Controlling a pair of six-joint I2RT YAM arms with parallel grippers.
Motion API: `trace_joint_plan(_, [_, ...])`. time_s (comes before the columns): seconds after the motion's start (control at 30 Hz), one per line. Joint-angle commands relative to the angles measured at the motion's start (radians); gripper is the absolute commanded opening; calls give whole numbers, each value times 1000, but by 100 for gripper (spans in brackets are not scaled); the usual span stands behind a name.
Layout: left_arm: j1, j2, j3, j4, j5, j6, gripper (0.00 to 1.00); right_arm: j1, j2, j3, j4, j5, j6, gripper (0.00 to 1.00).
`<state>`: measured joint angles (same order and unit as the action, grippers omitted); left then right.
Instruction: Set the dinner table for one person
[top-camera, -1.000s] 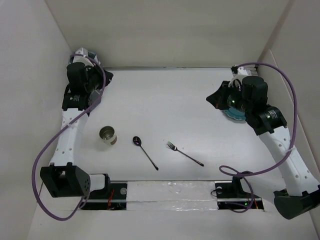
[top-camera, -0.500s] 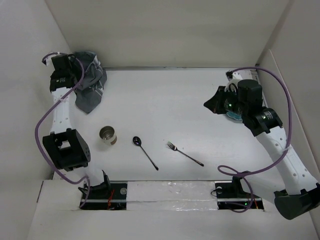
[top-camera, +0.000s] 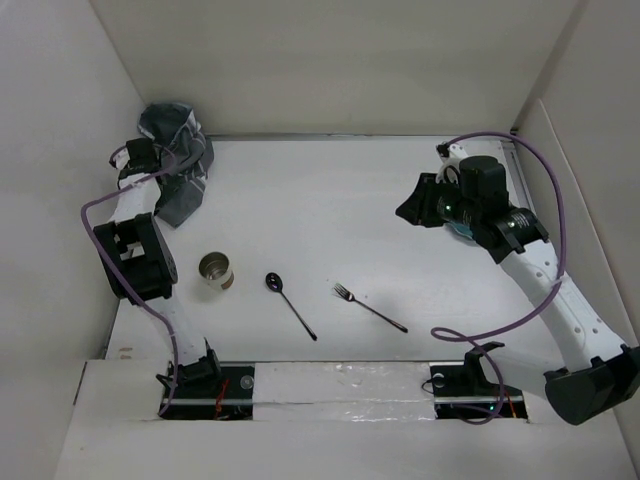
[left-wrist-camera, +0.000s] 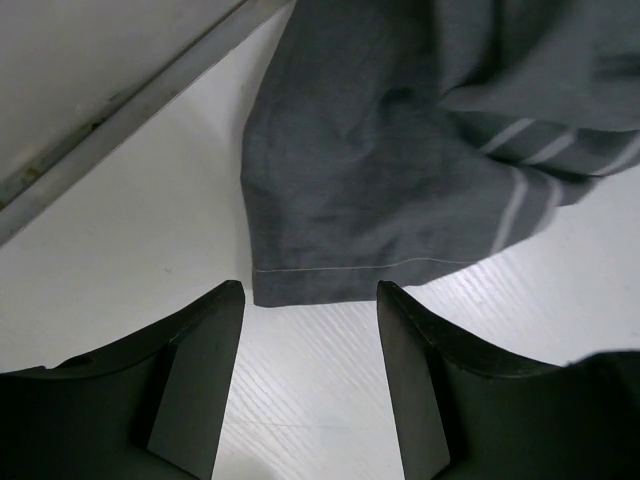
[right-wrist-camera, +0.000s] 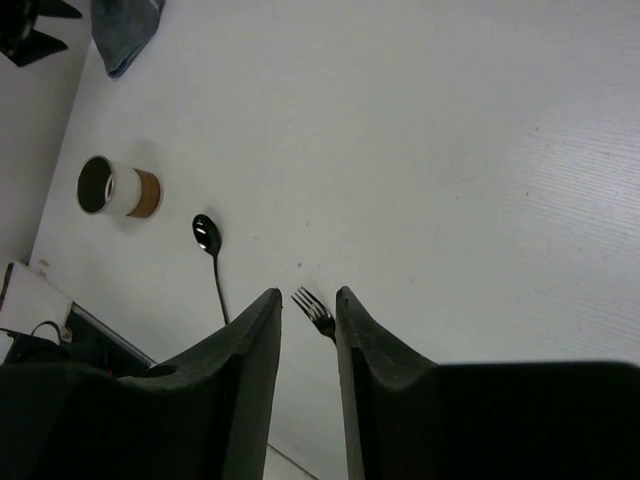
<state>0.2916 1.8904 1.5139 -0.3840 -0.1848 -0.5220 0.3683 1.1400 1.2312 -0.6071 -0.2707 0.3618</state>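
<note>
Dinner table (top-camera: 320, 200): white matte table, carries everything here. Placemat (top-camera: 178, 170), dark grey cloth w/ white stripes, sits crumpled in the far-left corner, bunched against the wall, not spread flat.

L arm (top-camera: 128, 205) runs up the left side toward that corner. L jaws stand wide w/ nothing btwn them. In the wrist view their tips sit just short of the placemat's hemmed edge, w/ bare table beneath.

Cup (top-camera: 216, 271) w/ a brown band stands upright at the front-left of the table, well apart from the placemat. Spoon (top-camera: 290, 305) lies just right of the cup, bowl end to the far side, handle slanting near-right. Fork (top-camera: 368, 307) lies right of the spoon, tines far-left, handle near-right, at an angle to it. The two are apart, not touching.

R arm (top-camera: 540, 275) reaches over the far-right part of the table. R jaws show only a narrow gap, empty, held above the surface and aimed toward the middle. A bit of light blue (top-camera: 465, 230) shows under the R wrist, poss. a dish but too hidden to be sure.
</note>
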Motion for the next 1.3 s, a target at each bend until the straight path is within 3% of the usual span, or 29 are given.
trace_joint_plan(0.0, [15, 21, -6, -16, -16, 0, 53, 9, 4, -18, 84, -18, -11, 36])
trace_joint_plan(0.43, [15, 144, -55, -47, -15, -32, 45, 9, 20, -39, 89, -18, -12, 39])
trace_joint_plan(0.47, [15, 156, -61, -40, -7, -47, 42, 9, 21, -36, 86, -19, -12, 39])
trace_joint_plan(0.53, [15, 170, -64, -30, 36, -59, 25, 9, 21, -32, 76, -19, -18, 38])
trace_joint_plan(0.6, [1, 179, -58, -9, 79, -75, 0, 9, 18, -24, 69, -16, -20, 38])
trace_joint_plan(0.8, [-187, 190, 97, 48, 255, -98, 0, 0, 35, 2, 56, 8, -26, 39])
trace_joint_plan(0.93, [-415, 251, 264, 65, 370, -125, 0, -11, 56, 42, 52, 44, -32, 39])
trace_joint_plan(1.1, [-664, 395, 480, 94, 441, -159, 0, -51, 64, 77, 32, 97, -35, 39])
trace_joint_plan(1.2, [-732, 414, 493, 115, 464, -180, 0, -60, 66, 83, 26, 109, -32, 41])
trace_joint_plan(1.27, [-782, 441, 499, 152, 505, -185, 20, -69, 67, 77, 29, 126, -11, 45])
